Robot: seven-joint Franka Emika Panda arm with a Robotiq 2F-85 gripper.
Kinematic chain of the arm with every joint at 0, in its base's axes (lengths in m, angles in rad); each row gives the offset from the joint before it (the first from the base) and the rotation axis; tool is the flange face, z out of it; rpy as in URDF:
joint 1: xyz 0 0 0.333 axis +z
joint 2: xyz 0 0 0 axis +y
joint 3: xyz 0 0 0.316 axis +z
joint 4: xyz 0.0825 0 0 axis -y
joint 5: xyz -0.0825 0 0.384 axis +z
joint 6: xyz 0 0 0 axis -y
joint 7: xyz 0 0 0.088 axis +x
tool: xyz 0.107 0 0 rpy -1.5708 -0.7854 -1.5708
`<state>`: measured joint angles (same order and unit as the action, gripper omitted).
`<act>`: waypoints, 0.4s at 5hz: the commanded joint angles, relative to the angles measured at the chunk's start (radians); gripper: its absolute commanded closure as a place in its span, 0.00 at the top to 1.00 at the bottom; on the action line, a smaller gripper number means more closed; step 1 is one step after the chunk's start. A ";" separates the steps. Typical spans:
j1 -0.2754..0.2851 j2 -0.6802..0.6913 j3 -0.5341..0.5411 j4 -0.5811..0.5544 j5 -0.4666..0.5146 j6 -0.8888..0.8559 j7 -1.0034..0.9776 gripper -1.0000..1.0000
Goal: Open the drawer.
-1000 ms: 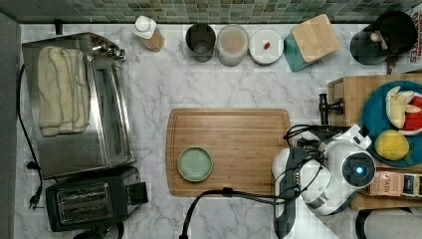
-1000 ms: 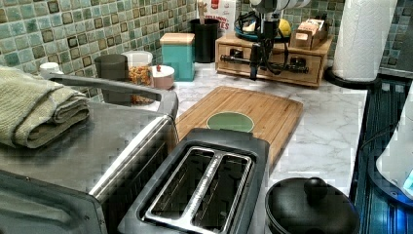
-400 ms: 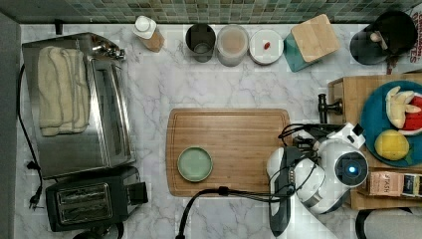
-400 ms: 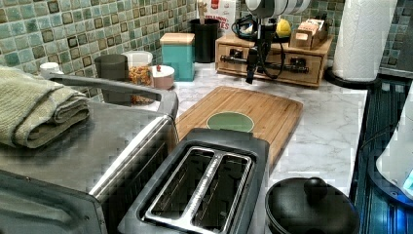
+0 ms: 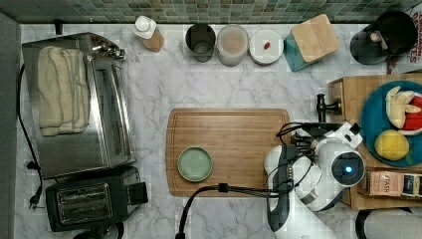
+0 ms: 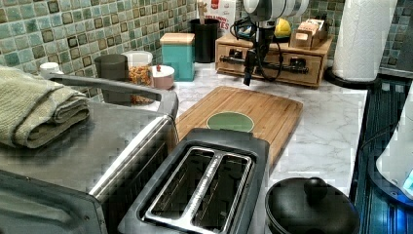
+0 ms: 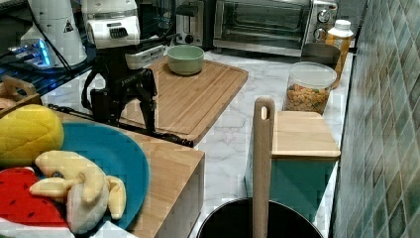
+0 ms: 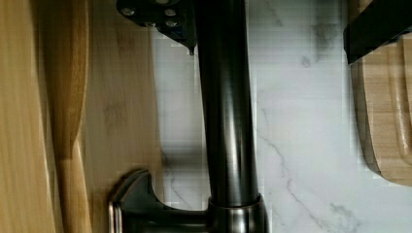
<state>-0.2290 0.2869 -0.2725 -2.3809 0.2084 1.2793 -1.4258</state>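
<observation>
The drawer is the light wood front of a box unit at the far end of the counter in the left view. Its long black bar handle runs across that front on two posts. One post pokes out at the box's edge in the top view. My gripper hangs in front of the drawer, open, its fingers astride the handle. One finger sits close beside the bar, the other well off it. In the right view the gripper reaches down over the handle.
A large cutting board with a green bowl lies just beside the gripper. A blue plate of fruit rests on the box. Jars line the tiled wall. A toaster oven, a toaster and a paper towel roll stand around.
The arm has shifted a little toward the top view's left, away from the box, and the wrist sits at about the same height in the left view. The drawer front looks unmoved.
</observation>
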 commanded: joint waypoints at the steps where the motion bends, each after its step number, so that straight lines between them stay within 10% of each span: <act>1: 0.112 -0.099 0.072 -0.086 -0.032 -0.136 0.055 1.00; 2: 0.155 -0.129 0.131 -0.124 0.016 -0.165 0.093 1.00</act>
<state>-0.2079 0.2328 -0.2351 -2.4004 0.1978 1.1494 -1.4160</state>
